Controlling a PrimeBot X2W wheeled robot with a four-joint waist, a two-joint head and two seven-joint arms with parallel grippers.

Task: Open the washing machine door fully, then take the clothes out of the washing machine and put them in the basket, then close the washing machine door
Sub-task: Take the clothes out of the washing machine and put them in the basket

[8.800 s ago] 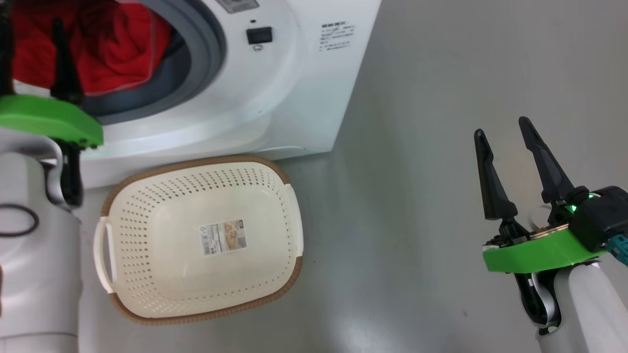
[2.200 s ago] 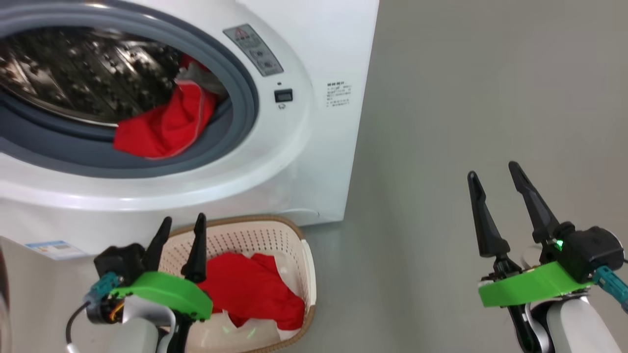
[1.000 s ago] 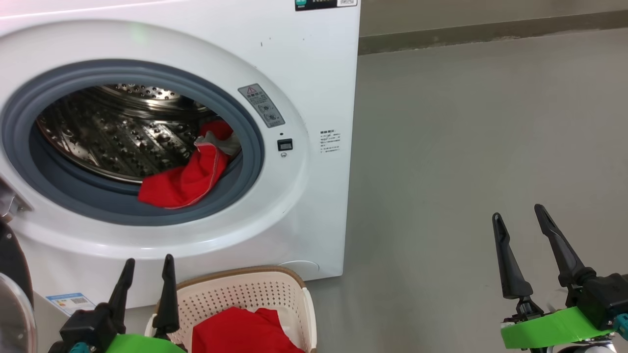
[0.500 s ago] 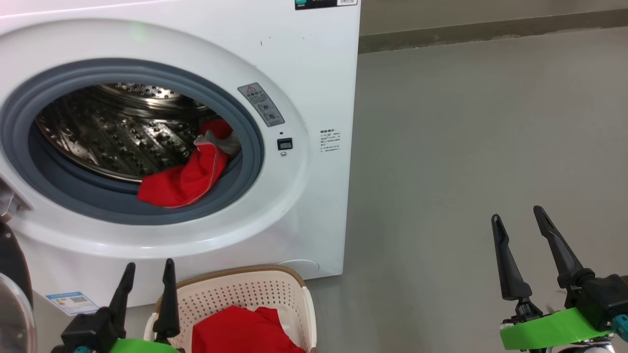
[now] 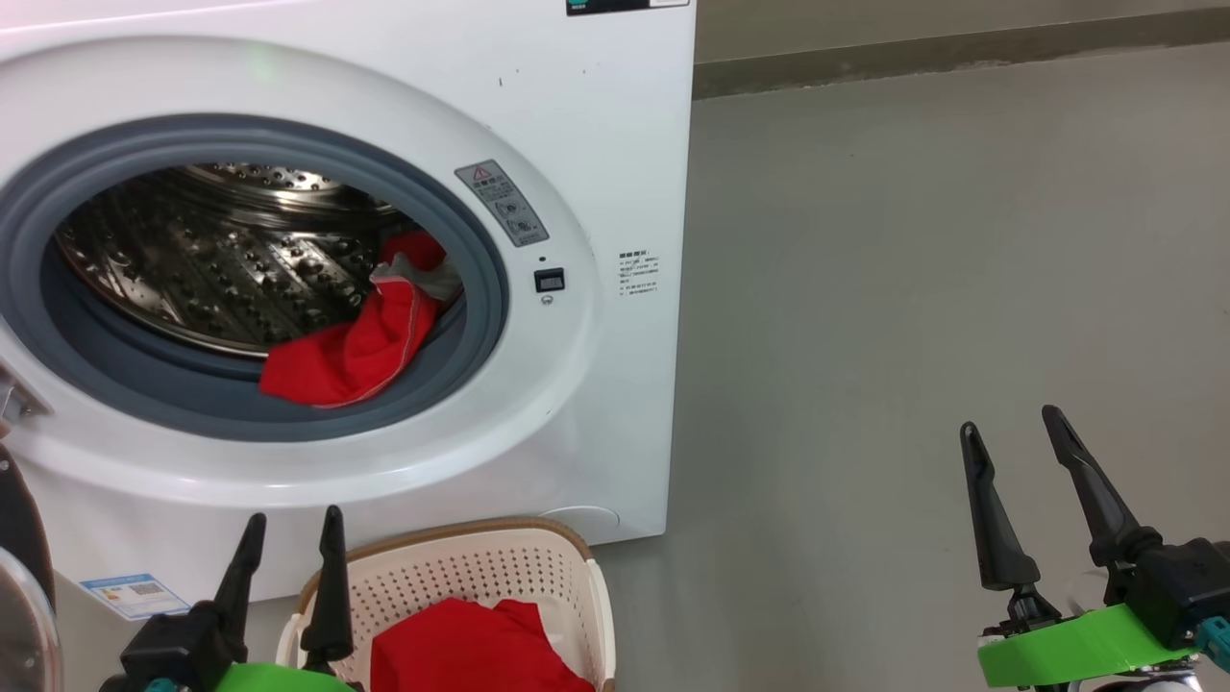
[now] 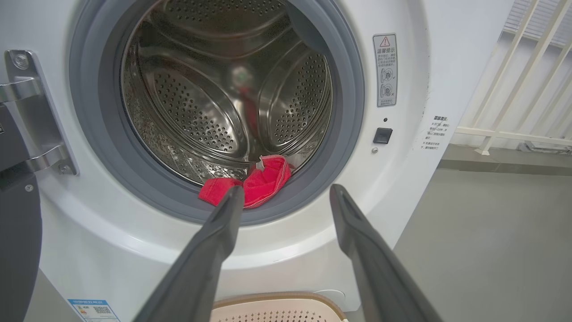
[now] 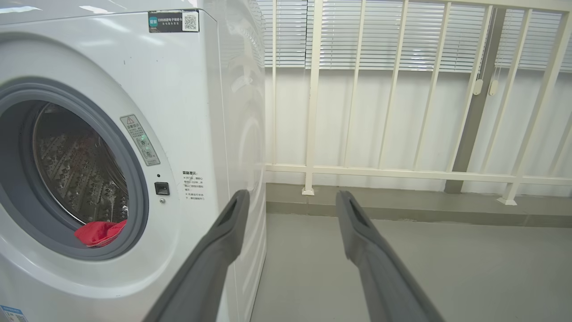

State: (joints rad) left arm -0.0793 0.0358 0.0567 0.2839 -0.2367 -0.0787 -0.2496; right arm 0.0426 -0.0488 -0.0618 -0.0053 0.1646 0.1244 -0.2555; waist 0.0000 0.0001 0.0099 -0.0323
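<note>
- My left gripper [image 5: 294, 519] sits low at the left. Its jaws are released and empty, just beside the left edge of the basket [image 5: 452, 531].
- My right gripper [image 5: 1009, 423] hangs over bare grey floor [image 5: 913, 240], well to the right of the washing machine [image 5: 596, 144]. Its jaws are released and empty.
- The machine's round mouth is uncovered. The washing machine door [image 6: 18, 250] is swung out to the left, its dark rim beside the metal hinge [image 6: 27, 125].
- One red garment [image 5: 356, 346] drapes over the lower right of the grey rubber ring [image 5: 480, 317], part of it inside the steel drum [image 5: 192, 259].
- A second red garment [image 5: 461, 654] lies in the basket, which stands on the floor close in front of the machine, below the mouth.
- Right of the machine's straight right edge, open floor runs back to a white railing [image 7: 393, 170].
</note>
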